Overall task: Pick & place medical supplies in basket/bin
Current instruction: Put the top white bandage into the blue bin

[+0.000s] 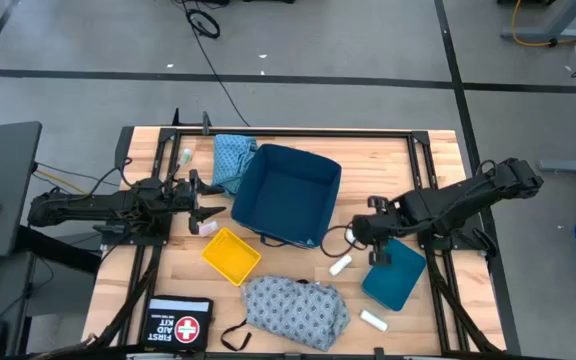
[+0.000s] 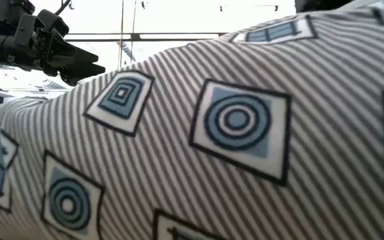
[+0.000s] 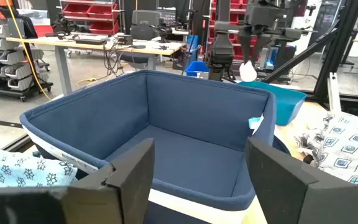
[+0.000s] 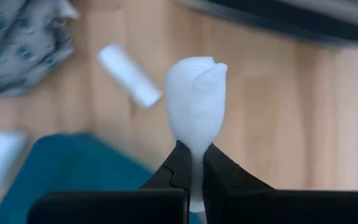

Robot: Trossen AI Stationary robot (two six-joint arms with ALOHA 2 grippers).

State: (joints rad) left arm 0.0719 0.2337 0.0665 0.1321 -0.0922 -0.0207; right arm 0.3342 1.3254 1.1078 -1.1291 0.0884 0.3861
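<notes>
A dark blue fabric basket (image 1: 293, 195) stands at the table's middle. My right gripper (image 1: 363, 232) hangs just right of it, above the wood, shut on a white roll (image 4: 196, 99); the left wrist view shows that roll (image 3: 248, 71) lifted beyond the basket's far wall. Two more white rolls (image 1: 340, 265) (image 1: 372, 320) lie on the table beside a teal bin (image 1: 393, 272). The grey-blue garment (image 1: 293, 310) lies at the near edge. The teal-blue garment (image 1: 233, 160) lies against the basket's left side. My left gripper (image 1: 208, 212) waits open, level, left of the basket. My right gripper pinches the white roll's squeezed near end (image 4: 195, 155) between its two fingers. The fingers come from above, pointing steeply down, and the roll sticks out below them, along their line. It is lifted clear of the table.
A yellow tray (image 1: 231, 255) sits near the basket's near left corner, and a black first aid kit (image 1: 178, 322) lies at the near left edge. The grey-blue garment (image 2: 232, 133) fills the low view. Bare wood shows between the basket and the teal bin.
</notes>
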